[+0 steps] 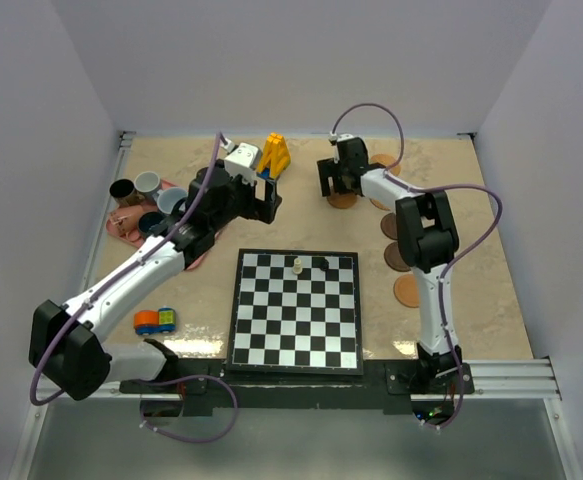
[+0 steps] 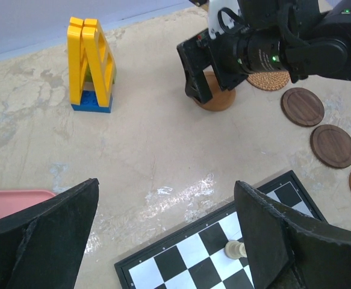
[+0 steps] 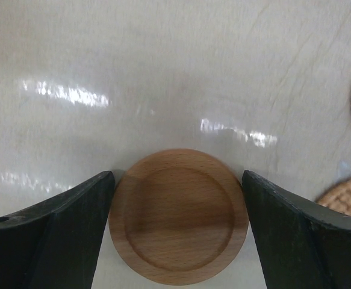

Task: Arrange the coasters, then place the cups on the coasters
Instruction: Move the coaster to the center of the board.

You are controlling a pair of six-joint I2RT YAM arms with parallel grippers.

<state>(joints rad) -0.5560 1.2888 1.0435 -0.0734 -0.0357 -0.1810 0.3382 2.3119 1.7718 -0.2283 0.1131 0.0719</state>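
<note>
A tan coaster (image 3: 178, 217) lies flat on the table between the fingers of my right gripper (image 3: 177, 174), which stands open around it; the left finger is at its rim and a sliver of gap shows on the right. From above, this gripper (image 1: 336, 188) is at the back centre over that coaster (image 1: 343, 201). More coasters (image 1: 397, 258) run in a line down the right side. The cups (image 1: 148, 182) cluster on the pink tray (image 1: 199, 258) at the far left. My left gripper (image 2: 166, 198) hangs open and empty above the chessboard's far edge.
A yellow block tower (image 1: 274, 155) stands at the back centre. The chessboard (image 1: 296, 310) fills the near middle, with a white piece (image 2: 235, 248) and a dark piece (image 1: 321, 263) on it. Two woven coasters (image 3: 347, 195) lie to the right of the right gripper. A small orange and blue toy (image 1: 154, 321) sits near left.
</note>
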